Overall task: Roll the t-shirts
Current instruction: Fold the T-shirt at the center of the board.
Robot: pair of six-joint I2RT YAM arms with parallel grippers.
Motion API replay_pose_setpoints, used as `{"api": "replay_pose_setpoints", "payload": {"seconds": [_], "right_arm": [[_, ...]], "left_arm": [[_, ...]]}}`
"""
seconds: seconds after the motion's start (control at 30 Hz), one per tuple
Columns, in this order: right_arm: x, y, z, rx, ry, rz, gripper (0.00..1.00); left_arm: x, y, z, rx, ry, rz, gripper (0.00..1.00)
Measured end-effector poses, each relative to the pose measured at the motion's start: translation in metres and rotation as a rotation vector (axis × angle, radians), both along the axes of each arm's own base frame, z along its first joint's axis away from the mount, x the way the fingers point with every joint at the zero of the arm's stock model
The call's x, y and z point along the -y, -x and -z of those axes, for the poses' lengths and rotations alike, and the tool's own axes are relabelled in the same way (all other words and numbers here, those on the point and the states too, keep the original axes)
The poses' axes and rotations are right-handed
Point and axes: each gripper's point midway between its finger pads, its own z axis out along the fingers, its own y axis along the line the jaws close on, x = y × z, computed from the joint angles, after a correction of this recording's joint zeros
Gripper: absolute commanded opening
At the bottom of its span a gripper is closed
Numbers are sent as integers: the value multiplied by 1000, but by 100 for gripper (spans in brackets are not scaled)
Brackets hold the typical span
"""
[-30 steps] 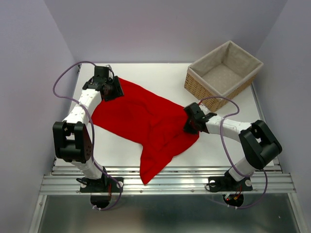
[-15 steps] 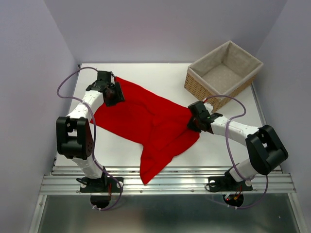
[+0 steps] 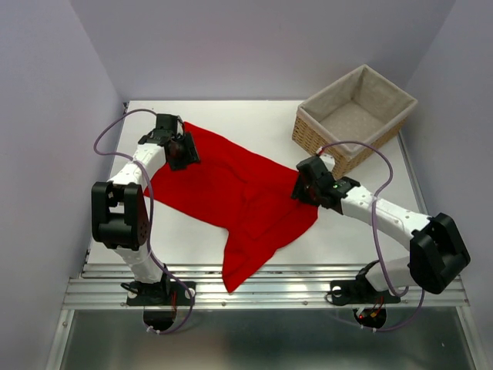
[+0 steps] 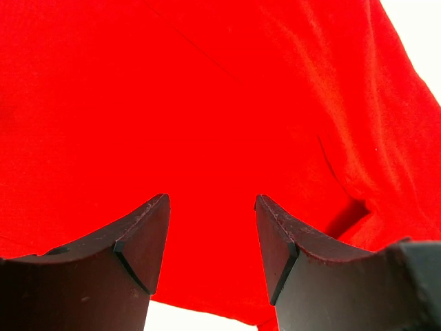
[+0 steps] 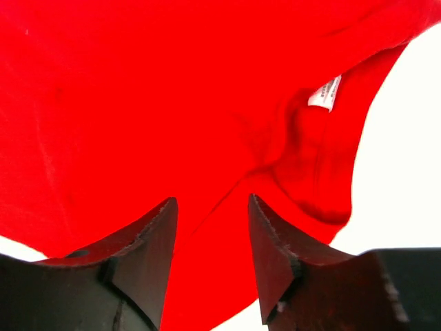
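Lying spread on the table (image 3: pixel 254 116), the red t-shirt (image 3: pixel 231 193) hangs over the near edge; the basket (image 3: pixel 327 137) at far right is seen only from overhead. Wrist views show both pincers' fingers spread apart over cloth: left gripper (image 3: pixel 179 148) at the far-left corner, right gripper (image 3: pixel 304 189) at the right edge. Only the right wrist view catches a white tag (image 5: pixel 324 93), print unreadable.

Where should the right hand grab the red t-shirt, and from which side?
Pinch the t-shirt at its right edge, at the collar beside the white label. Come from above: the fabric lies rumpled there, and the open right hand sits over it.
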Motion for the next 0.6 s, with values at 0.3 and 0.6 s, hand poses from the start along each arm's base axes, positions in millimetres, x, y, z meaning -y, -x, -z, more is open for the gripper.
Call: {"api": "replay_pose_setpoints", "payload": {"seconds": [0.3,0.6], "right_arm": [[-111,84,15,-41,69,-358,52],[-148,115,46,-89,179,-556,52]], "left_arm": [[0,-7,-12,25,-1,-3,63],[-1,-8,-13,22,-5,-5,63]]}}
